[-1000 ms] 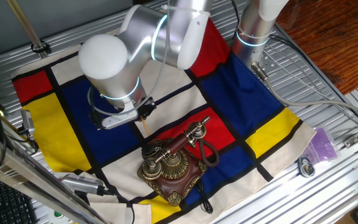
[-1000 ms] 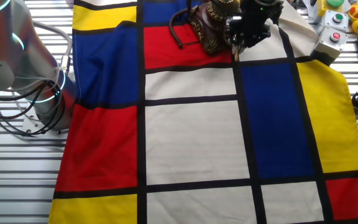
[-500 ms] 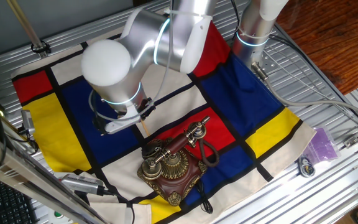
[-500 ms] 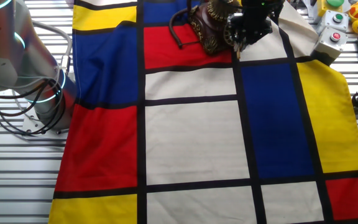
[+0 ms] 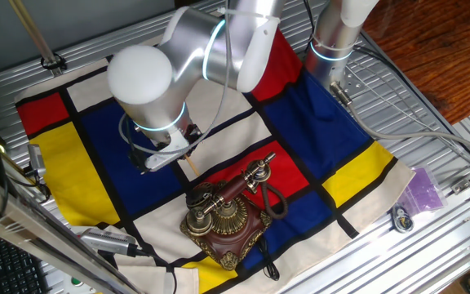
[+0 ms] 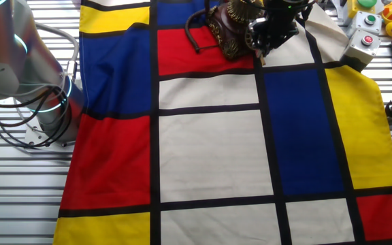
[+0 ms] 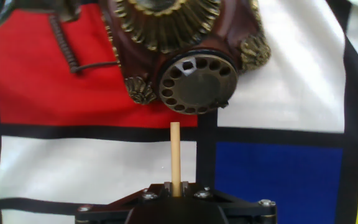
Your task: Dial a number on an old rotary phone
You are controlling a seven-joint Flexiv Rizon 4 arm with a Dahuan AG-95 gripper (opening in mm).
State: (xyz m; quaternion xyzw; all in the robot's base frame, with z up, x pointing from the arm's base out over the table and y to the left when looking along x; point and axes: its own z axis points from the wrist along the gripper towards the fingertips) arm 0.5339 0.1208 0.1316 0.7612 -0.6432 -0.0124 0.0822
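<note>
gripper (image 7: 176, 186) shifted slightly vs 0.5 s ago, clamped on 1 wooden stick (image 7: 175, 157), 1 rotary phone (image 7: 188, 59) by table edge, unmoved

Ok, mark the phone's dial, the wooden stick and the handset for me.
dial (image 7: 196, 83), hand view, centre of the finger wheel
wooden stick (image 7: 175, 155), hand view, mid-shaft
handset (image 5: 237, 186), one fixed view, red grip

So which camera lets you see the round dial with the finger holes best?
The hand view. There the dial faces the camera, its ring of holes plain, beyond the wooden stick in the gripper. One fixed view shows the phone but not the dial face; the other shows only part of the phone.
</note>
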